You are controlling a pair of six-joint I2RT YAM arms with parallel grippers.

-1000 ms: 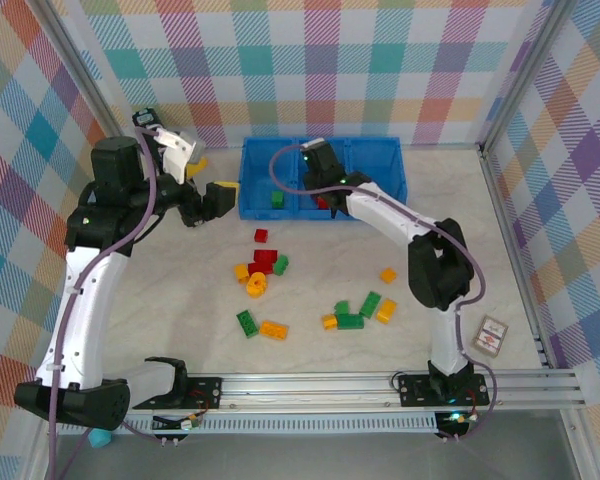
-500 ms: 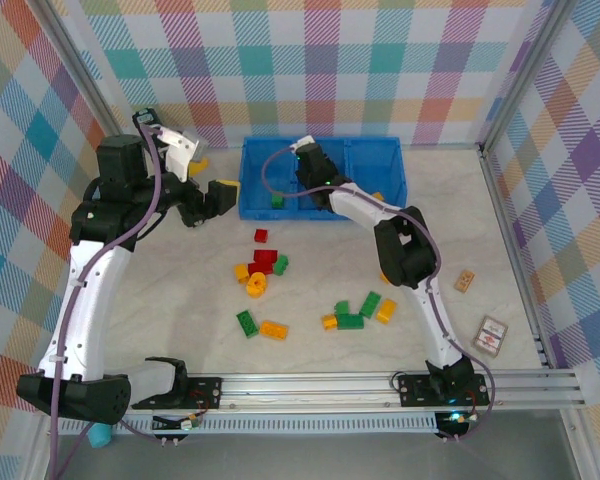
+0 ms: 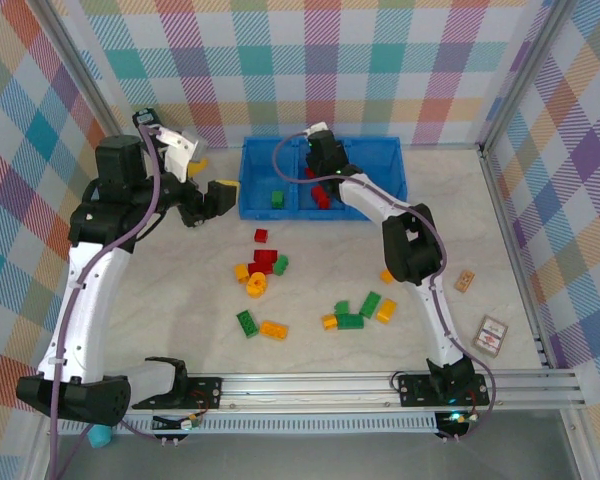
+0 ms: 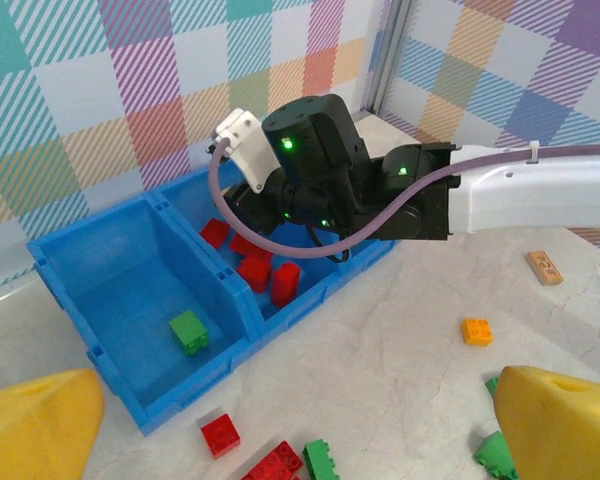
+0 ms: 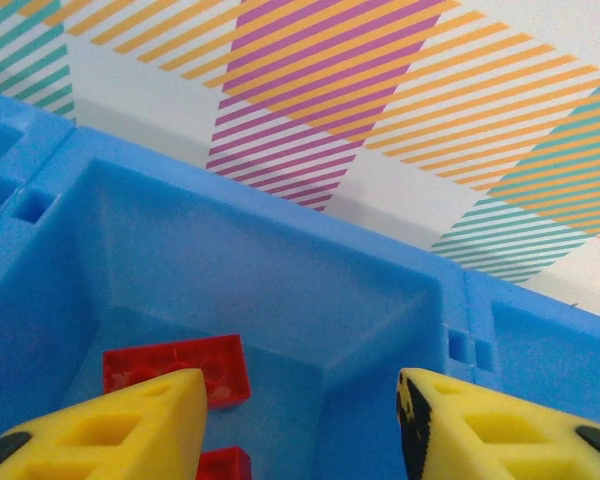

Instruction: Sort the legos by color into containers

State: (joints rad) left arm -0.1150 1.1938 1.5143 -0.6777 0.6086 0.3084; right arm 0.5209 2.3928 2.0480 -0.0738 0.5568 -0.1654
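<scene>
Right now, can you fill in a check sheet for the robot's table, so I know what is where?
Surface: pale table, no spills seen.
Job's things: loose red, green and yellow-orange legos mid-table; the blue tray at the far side holds one green brick in its left compartment and red bricks in the middle one.
Clutter: tan tile and a card on the right.
Hands: left hand open, empty, left of the tray; right hand open, empty, over the red bricks.
Cables: purple cables run along both arms.
Surroundings: plaid walls; metal rail at the near edge.
</scene>
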